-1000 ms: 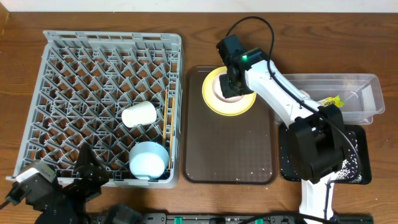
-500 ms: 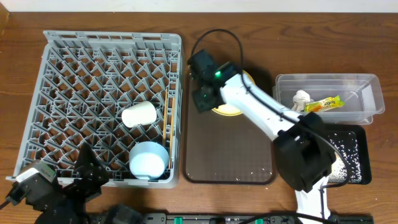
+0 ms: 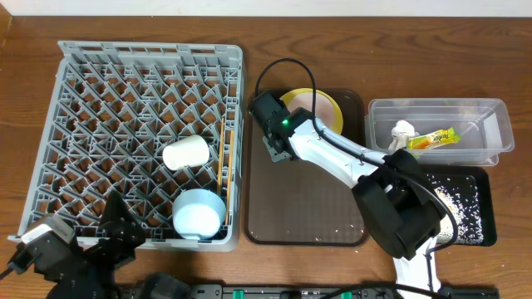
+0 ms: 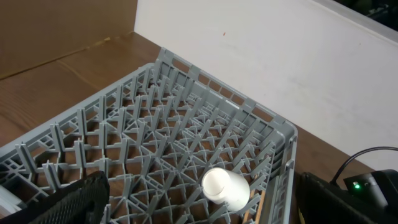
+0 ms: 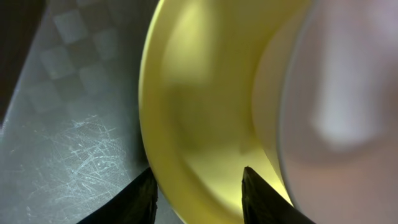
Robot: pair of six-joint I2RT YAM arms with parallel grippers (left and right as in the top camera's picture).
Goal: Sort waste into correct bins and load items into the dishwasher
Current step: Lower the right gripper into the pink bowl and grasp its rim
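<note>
R claw (image 5: 198, 184) swung left to yellow plate (image 5: 199, 93) rim, grip unclear; L claw (image 4: 199, 208) open.

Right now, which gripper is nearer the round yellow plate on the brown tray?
Right. The right gripper is at the round yellow plate, its rim showing between the jaws; the left gripper hangs over the near edge of the grey plastic rack, far off.
</note>
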